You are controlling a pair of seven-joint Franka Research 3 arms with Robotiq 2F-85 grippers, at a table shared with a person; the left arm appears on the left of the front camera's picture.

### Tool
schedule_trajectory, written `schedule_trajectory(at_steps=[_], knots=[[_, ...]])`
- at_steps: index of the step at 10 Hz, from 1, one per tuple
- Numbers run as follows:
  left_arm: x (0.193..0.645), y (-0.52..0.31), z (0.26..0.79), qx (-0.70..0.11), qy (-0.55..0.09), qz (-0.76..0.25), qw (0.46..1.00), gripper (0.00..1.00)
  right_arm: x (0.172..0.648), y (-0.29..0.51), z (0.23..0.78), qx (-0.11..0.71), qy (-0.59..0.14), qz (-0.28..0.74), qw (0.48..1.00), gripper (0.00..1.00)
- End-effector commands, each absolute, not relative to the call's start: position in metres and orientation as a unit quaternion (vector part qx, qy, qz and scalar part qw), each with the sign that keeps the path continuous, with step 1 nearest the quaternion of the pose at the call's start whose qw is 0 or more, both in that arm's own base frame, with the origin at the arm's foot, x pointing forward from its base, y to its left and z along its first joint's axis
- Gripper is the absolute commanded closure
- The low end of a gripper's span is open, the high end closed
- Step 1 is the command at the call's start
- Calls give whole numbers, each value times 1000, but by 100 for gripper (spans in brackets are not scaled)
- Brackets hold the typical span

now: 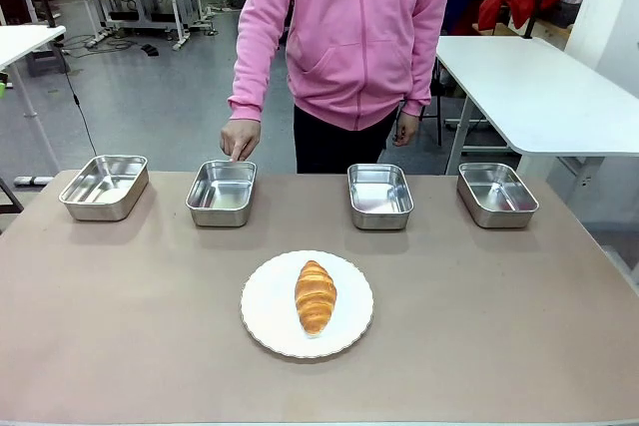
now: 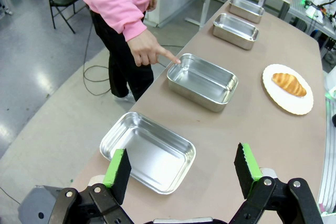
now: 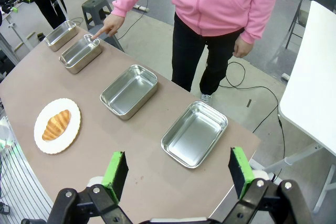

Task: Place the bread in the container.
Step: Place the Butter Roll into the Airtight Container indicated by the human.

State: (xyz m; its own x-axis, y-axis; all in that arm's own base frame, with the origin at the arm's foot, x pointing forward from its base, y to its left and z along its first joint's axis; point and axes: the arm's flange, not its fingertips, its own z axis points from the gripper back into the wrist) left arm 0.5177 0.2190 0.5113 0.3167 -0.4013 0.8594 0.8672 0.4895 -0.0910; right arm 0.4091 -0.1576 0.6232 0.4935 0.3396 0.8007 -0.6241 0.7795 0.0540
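On the table (image 1: 499, 336), four steel pans (image 1: 220, 215), one croissant (image 1: 316, 296) on one plate (image 1: 264, 314); both jaws wide apart, empty.

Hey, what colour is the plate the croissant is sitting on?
White, with a scalloped edge; the plate shows best in the front view.

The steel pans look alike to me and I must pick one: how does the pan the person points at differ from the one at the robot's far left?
The pointed-at pan has the person's hand pointing at its far rim; the far-left pan has no hand near it. The pointed-at pan stands second in the row; the far-left pan ends it. Both are shallow, shiny, rectangular and empty.
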Motion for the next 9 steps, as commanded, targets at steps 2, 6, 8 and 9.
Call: schedule_trajectory(at_steps=[2,6,8,9], knots=[[516,218,512,-282,-411,-424,756,0,411,-158,624,174,-425,291,839,0],[536,121,568,-280,-364,-431,777,0,411,-158,624,174,-425,291,839,0],[544,34,587,-258,-317,-442,799,0,411,-158,624,174,-425,291,839,0],[541,-15,592,-253,-295,-435,812,0,411,-158,624,174,-425,291,839,0]])
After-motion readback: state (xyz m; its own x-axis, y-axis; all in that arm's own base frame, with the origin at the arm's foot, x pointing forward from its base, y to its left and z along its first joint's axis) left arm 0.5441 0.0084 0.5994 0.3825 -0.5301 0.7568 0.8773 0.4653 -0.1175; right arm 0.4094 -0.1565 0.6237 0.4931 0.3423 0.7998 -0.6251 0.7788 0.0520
